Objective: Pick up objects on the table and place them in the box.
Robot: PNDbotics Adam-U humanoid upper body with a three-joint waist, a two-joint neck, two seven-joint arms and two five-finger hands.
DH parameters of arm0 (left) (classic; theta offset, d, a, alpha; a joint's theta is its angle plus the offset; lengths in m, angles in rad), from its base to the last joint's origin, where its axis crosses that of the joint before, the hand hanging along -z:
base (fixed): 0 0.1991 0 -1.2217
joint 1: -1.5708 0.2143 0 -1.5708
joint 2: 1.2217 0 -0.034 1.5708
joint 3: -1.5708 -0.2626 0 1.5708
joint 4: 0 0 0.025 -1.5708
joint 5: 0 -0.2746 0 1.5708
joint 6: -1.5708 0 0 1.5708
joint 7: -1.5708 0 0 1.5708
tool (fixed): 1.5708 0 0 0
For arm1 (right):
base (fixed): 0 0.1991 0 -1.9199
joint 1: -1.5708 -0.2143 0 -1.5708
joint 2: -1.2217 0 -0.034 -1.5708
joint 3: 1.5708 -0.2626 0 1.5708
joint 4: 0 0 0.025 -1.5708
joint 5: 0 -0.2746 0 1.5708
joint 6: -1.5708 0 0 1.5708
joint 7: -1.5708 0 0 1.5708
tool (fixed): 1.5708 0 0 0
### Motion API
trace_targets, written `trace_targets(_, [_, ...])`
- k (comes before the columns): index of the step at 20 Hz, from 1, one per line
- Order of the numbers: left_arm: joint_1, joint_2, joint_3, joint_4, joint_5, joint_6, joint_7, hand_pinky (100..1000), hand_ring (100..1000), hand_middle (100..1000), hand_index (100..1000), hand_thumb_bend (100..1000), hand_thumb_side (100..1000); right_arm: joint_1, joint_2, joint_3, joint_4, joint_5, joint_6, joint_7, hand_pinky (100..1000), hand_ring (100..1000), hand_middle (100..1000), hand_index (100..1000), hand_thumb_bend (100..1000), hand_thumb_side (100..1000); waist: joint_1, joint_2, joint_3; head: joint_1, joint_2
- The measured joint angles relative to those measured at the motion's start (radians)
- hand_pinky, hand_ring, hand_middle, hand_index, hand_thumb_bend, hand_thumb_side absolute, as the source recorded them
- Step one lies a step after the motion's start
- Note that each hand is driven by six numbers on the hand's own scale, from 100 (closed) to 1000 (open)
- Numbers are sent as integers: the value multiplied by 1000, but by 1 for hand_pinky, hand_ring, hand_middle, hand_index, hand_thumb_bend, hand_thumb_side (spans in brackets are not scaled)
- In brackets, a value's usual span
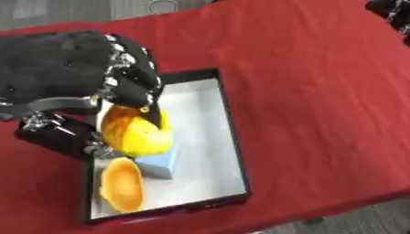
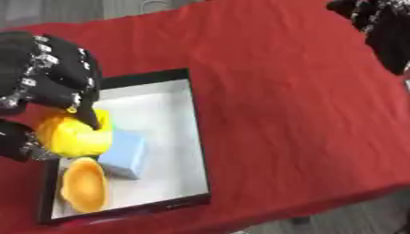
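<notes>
Yellow rounded object (image 1: 136,132), glossy and smooth, held over the left half of the box, directly beneath the left hand (image 1: 120,77). Gripped by that hand, with black fingers curled down over its top and one dark fingertip (image 1: 152,116) pressed on its front face. Upper part hidden by the fingers, so exact shape hard to make out; lifted clear of the box floor.

Just below the hand, inside the same box: a pale blue block (image 2: 124,155), matte and squared, not touching the yellow object held above it. Nearer still to the bottom corner, an orange shallow bowl-like piece (image 1: 120,185), oval, with a raised rim, lying beside the block.

Box (image 1: 228,137): rectangular tray with thin black walls and a pale grey, flat floor. Left wall and upper-left corner covered by the hand and wrist; bare floor to the right of the hand.

Red tablecloth (image 1: 320,100), soft fabric with faint creases, spread under everything and reaching far to the right of the hand.

Right hand (image 2: 376,23) well away, at the upper right corner, black, cut off by the frame edge in both views; cannot tell whether its fingers are straight or curled.
</notes>
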Motion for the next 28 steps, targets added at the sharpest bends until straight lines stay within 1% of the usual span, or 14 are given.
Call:
trace_targets(3, [11,-23,-5,3,-22,27,-28,683,541,417,591,183,100,0,0,0,0,4,-2,3,1000,756,693,853,100,608,0,0,-1,0,0])
trace_targets(6, [18,-47,-10,29,-59,36,-34,688,552,431,604,203,100,0,1,0,0,6,-1,5,1000,756,693,853,100,608,0,0,-5,1,0])
trace_targets(11, [24,-79,-42,113,-134,7,-25,720,591,483,659,227,100,1,2,4,0,13,-1,9,1000,756,693,852,100,610,0,0,-9,6,0])
trace_targets(15, [26,-101,-59,192,-186,-21,-24,770,662,556,728,258,110,1,3,6,0,13,-1,12,1000,756,693,852,100,609,0,0,-14,10,0])
trace_targets(17, [26,-109,-62,228,-211,-32,-22,813,732,630,795,272,118,0,3,6,0,13,0,13,1000,756,693,852,100,609,0,0,-14,11,0])
trace_targets(18, [27,-110,-65,244,-226,-37,-22,825,751,660,812,273,122,0,3,6,0,13,0,14,1000,756,693,852,100,609,0,0,-14,11,0])
trace_targets(19, [28,-113,-67,260,-240,-41,-22,861,813,758,865,282,221,0,3,6,0,13,0,15,1000,756,693,852,100,610,0,0,-14,12,0])
trace_targets(20, [29,-117,-70,273,-253,-42,-20,890,860,816,900,296,329,0,3,7,0,13,1,15,1000,756,693,852,100,611,0,0,-14,13,0])
trace_targets(21, [31,-119,-71,286,-264,-43,-19,896,870,828,908,303,367,0,4,7,0,14,1,16,1000,756,693,852,100,611,0,0,-15,14,0])
trace_targets(22, [33,-121,-71,297,-273,-45,-17,921,895,858,934,368,535,0,4,8,0,16,2,16,1000,756,693,852,100,611,0,0,-15,14,0])
trace_targets(23, [33,-123,-71,305,-282,-46,-16,930,903,866,942,397,589,0,5,8,0,17,2,16,1000,756,693,852,100,611,0,0,-15,15,0])
trace_targets(25, [33,-126,-70,314,-298,-51,-11,949,917,874,952,510,710,0,7,11,0,20,2,16,1000,756,693,852,100,612,0,0,-15,15,0])
trace_targets(27, [33,-126,-66,315,-308,-57,-5,958,922,873,953,571,771,0,10,12,0,21,2,17,1000,756,693,852,100,612,0,0,-15,17,0])
trace_targets(28, [33,-126,-62,313,-311,-60,-2,958,922,873,953,571,771,0,10,12,0,21,3,17,1000,756,693,852,100,603,0,0,-15,18,0])
